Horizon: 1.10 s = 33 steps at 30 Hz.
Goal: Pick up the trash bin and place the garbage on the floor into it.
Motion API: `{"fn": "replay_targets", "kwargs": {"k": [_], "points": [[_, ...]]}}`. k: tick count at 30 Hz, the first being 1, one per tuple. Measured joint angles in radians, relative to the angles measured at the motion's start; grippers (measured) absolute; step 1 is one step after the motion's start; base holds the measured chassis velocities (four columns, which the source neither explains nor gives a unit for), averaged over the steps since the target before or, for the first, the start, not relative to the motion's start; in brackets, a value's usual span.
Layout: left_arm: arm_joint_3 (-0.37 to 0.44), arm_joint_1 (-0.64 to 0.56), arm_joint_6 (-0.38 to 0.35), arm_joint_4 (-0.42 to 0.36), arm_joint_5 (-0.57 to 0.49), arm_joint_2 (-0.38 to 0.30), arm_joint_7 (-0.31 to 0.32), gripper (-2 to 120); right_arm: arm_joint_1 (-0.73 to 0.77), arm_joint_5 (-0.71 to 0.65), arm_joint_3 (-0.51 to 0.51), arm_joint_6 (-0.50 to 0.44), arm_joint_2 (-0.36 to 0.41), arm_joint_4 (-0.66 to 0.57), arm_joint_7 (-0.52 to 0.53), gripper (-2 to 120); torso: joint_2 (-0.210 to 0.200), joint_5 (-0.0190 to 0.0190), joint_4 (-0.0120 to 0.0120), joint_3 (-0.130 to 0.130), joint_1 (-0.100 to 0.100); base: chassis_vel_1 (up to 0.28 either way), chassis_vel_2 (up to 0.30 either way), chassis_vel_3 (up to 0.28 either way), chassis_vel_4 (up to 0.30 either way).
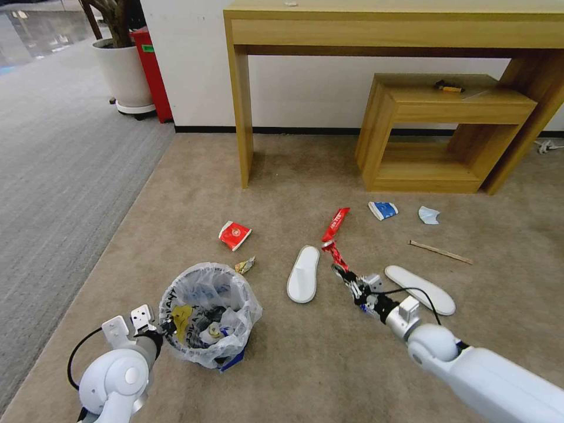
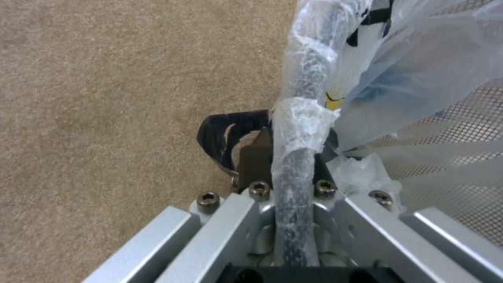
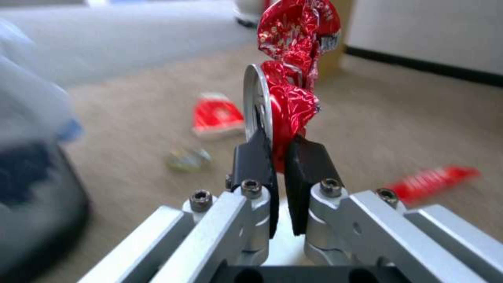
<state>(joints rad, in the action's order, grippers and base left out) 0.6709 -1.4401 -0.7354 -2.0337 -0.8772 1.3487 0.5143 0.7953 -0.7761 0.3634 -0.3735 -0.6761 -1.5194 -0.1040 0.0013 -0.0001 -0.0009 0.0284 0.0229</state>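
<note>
Both arms reach low: the left gripper [image 2: 293, 157] has its fingers clamped on the trash bin [image 1: 210, 314] rim, while the right gripper [image 3: 280, 157] pinches a crushed red can [image 3: 293, 78], apparently lifted off the floor [image 1: 305, 364]. Carry it squarely over the bin mouth before letting go.

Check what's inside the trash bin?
Inside the trash bin: a clear liner, a yellow wrapper, a white piece and dark crumpled items. The pile and bag folds hide the bottom.
</note>
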Motion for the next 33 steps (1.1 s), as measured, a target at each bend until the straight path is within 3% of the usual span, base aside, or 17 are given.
{"fn": "replay_targets", "kwargs": {"k": [4, 15, 18, 33], "points": [[0.0, -0.003, 0.0, -0.005, 0.003, 0.002, 0.0, 0, -0.02, -0.023, 0.011, 0.0, 0.014, -0.034, -0.027, 3, 0.0, 0.0003, 0.0, 0.0, 0.0, 0.0, 0.0, 0.0, 0.0], [0.007, -0.032, 0.0, -0.036, 0.021, 0.015, 0.001, 0, -0.221, -0.101, 0.203, -0.014, 0.009, -0.14, -0.092, 3, 0.0, 0.0002, 0.0002, 0.0, 0.0, 0.0, 0.0, 0.0, 0.0], [0.01, -0.037, 0.0, -0.042, 0.026, 0.022, 0.0, 0, -0.3, -0.123, 0.309, -0.024, -0.01, -0.168, -0.107, 3, 0.0, 0.0001, 0.0001, 0.0, 0.0, 0.0, 0.0, 0.0, 0.0], [0.004, -0.042, 0.0, -0.063, 0.047, 0.056, 0.0, 0, -0.561, -0.161, 0.63, -0.064, -0.13, -0.185, -0.137, 3, 0.0, 0.0001, -0.0002, 0.0, 0.0, 0.0, 0.0, 0.0, 0.0]]}}
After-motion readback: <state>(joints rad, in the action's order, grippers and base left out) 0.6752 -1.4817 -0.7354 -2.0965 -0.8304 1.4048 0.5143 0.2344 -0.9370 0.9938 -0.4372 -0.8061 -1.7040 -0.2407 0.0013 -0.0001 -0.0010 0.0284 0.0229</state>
